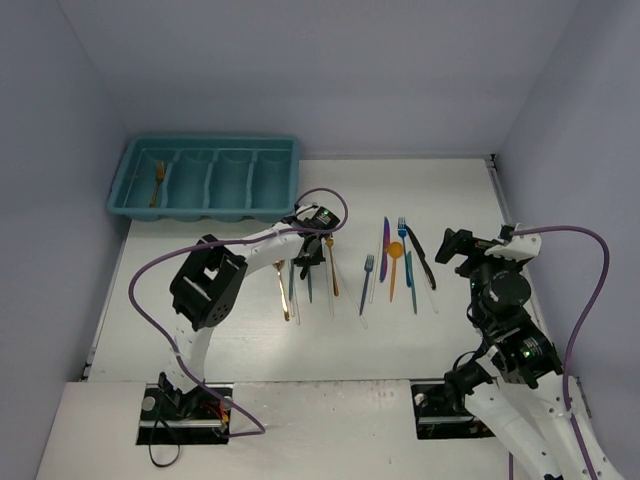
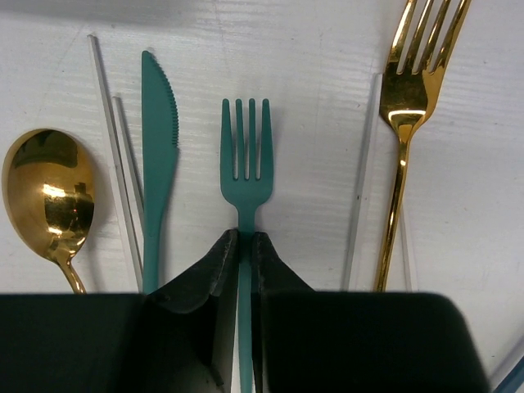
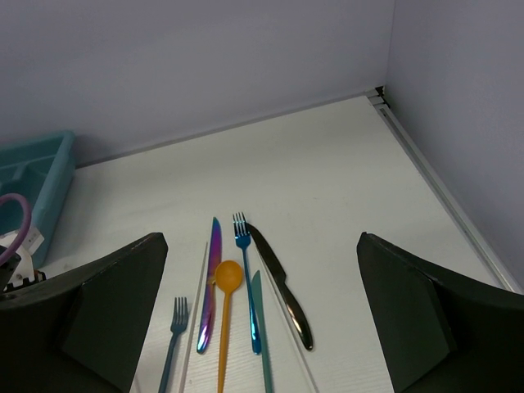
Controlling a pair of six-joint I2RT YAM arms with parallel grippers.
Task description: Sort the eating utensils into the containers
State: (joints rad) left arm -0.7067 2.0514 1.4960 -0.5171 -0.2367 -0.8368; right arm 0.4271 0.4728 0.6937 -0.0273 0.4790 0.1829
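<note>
My left gripper [image 2: 244,246] is shut on the handle of a teal fork [image 2: 246,160] that lies on the white table, below the tray's right end [image 1: 308,260]. Beside the fork lie a teal knife [image 2: 159,139], a gold spoon [image 2: 47,192], a gold fork [image 2: 407,106] and pale translucent sticks [image 2: 109,139]. The teal tray [image 1: 200,213] stands at the back left with one gold fork [image 1: 158,183] in its leftmost compartment. My right gripper [image 3: 260,246] is open and empty, raised to the right of a purple knife [image 3: 210,278], orange spoon [image 3: 227,282], blue fork [image 3: 244,262], black knife [image 3: 282,282] and dark blue fork [image 3: 174,327].
A second teal knife [image 3: 261,327] and another translucent stick [image 3: 195,311] lie in the right group. Purple walls close in the table on three sides. A purple cable [image 1: 325,195] loops over the left arm. The right arm [image 1: 500,290] stands near the right wall.
</note>
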